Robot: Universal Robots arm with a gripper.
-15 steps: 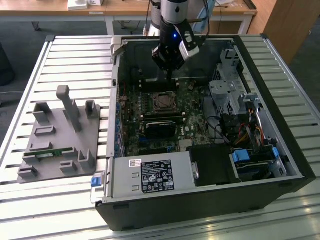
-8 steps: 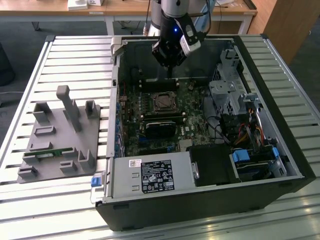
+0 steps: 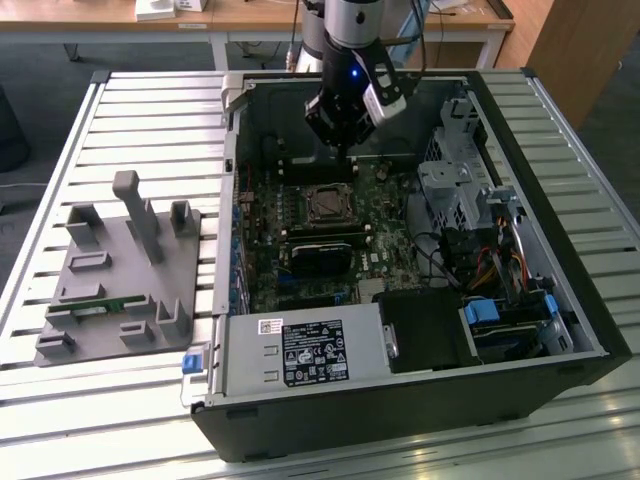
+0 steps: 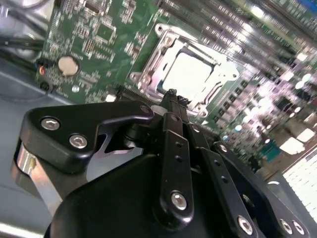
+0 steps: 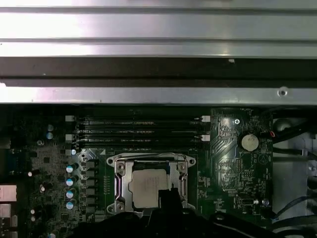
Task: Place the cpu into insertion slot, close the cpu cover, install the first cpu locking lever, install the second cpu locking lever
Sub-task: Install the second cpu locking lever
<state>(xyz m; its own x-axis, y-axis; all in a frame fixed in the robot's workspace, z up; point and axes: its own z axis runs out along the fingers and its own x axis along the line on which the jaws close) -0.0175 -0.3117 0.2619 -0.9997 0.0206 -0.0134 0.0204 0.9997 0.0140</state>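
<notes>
The cpu, a dull silver square, lies in the insertion slot on the motherboard inside the open computer case. The cpu cover, a silver frame plate, lies flat around the chip, whose top shows through its window. In the second wrist view the cpu shines pale inside the frame. My gripper hangs just above the board at the socket's far edge, its black fingertips pressed together with nothing between them. The dark fingertip overlaps one corner of the chip.
A black rectangular card sits just in front of the socket. Long memory slots and a coin cell lie near it. Case walls, a drive cage and cables crowd the exterior view's right. A grey fixture tray stands outside on the slatted table.
</notes>
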